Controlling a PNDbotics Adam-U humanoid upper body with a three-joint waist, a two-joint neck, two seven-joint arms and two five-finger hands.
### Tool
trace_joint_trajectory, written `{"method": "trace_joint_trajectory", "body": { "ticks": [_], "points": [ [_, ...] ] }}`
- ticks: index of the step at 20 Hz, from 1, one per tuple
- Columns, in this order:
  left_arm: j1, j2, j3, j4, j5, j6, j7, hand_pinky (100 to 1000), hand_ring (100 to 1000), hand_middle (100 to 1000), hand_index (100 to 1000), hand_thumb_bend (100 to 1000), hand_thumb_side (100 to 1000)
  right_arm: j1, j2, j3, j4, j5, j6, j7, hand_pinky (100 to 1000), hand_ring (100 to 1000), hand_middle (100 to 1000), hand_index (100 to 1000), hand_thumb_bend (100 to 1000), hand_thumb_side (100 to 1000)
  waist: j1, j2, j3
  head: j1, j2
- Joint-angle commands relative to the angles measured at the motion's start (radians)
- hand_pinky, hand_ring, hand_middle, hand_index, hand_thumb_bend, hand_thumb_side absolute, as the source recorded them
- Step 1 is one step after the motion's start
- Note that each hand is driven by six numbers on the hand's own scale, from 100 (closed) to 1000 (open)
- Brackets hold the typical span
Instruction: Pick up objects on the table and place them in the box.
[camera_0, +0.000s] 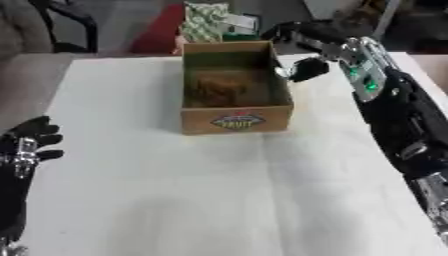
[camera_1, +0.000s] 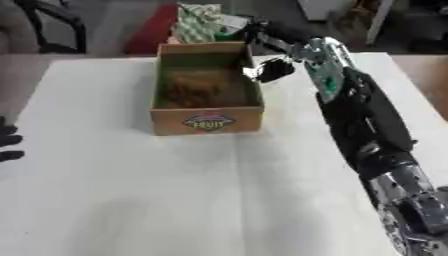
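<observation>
An open cardboard box (camera_0: 236, 119) stands at the far middle of the white table (camera_0: 175, 190); a brown object (camera_0: 219, 89) lies inside it. A green-and-white patterned packet (camera_0: 205, 22) shows upright just beyond the box's far wall. My right hand (camera_1: 273, 34) reaches in from the right, above the box's far right corner and right beside the packet. It is not holding the packet. My left hand (camera_0: 33, 137) is held open in the air at the table's left edge, fingers up, holding nothing.
My right arm (camera_1: 363, 115) runs along the table's right side. A dark chair (camera_0: 66, 22) and a red object (camera_0: 157, 32) lie on the floor beyond the table's far edge. White tabletop stretches in front of the box.
</observation>
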Motion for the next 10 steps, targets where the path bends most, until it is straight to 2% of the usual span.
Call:
{"method": "trace_joint_trajectory", "body": {
  "ticks": [1, 6, 10],
  "points": [
    [-0.008, 0.013, 0.012, -0.014, -0.002, -0.002, 0.009, 681, 733, 676, 803, 100, 831, 0.035, -0.07, -0.016, -0.119, -0.155, 0.022, -0.04, 729, 748, 781, 906, 100, 307, 0.002, -0.012, -0.006, 0.007, -0.008],
    [-0.008, 0.011, 0.017, -0.013, -0.002, -0.005, 0.017, 681, 736, 676, 803, 100, 834, 0.187, -0.089, -0.042, -0.296, -0.448, 0.115, -0.075, 670, 686, 718, 879, 100, 325, 0.0, -0.005, -0.02, 0.018, -0.012],
    [-0.009, 0.012, 0.019, -0.014, -0.002, -0.007, 0.02, 684, 738, 676, 802, 100, 832, 0.308, -0.083, -0.062, -0.438, -0.621, 0.179, -0.079, 652, 664, 692, 862, 100, 380, 0.002, 0.001, -0.032, 0.021, -0.014]
  ]
}}
